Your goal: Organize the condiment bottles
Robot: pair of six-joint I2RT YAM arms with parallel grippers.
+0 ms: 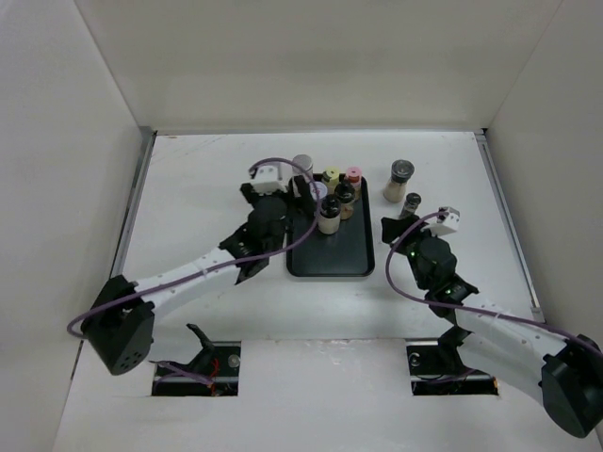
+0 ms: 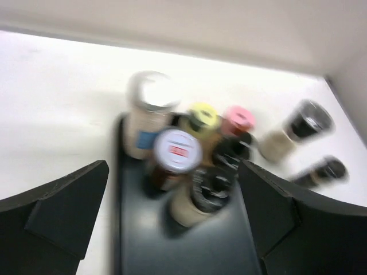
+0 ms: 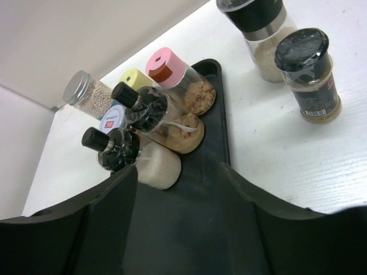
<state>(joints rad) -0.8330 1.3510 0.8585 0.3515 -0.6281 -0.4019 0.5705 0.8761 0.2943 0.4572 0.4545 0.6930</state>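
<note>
Most of the bottles [image 1: 332,193] are bunched tight at the top end of the tray [image 1: 330,254], middle of the overhead view. The yellow-capped bottle [image 1: 331,176] and pink-capped bottle [image 1: 353,174] are along the back, with a white-lidded jar [image 2: 176,150] and two black-topped ones in front. The silver-lidded jar [image 1: 302,165] sits at the tray's upper left corner, and I honestly can't tell if it's on the tray or just off it. Packing them shoulder to shoulder leaves the whole lower half of the tray bare, which I'd guess is room for the stragglers.

Two are left out, standing upright on the table [image 1: 207,169] just right of the tray. One is a big grinder [image 1: 400,179], and the smaller black-capped shaker [image 1: 411,202] is right below it in the frame.

The left gripper [image 2: 172,172] is spread wide with nothing in it. It points at the cluster from the lower left, and its camera is blurry. The right gripper [image 3: 178,172] is also spread and empty, just off the tray's right side, with the shaker in the upper right of its view.

That makes sense to me — the right arm is nearest the two strays, so it's probably lining up for the shaker. The left one looks close enough to the pack that a careless move could knock something over.
</note>
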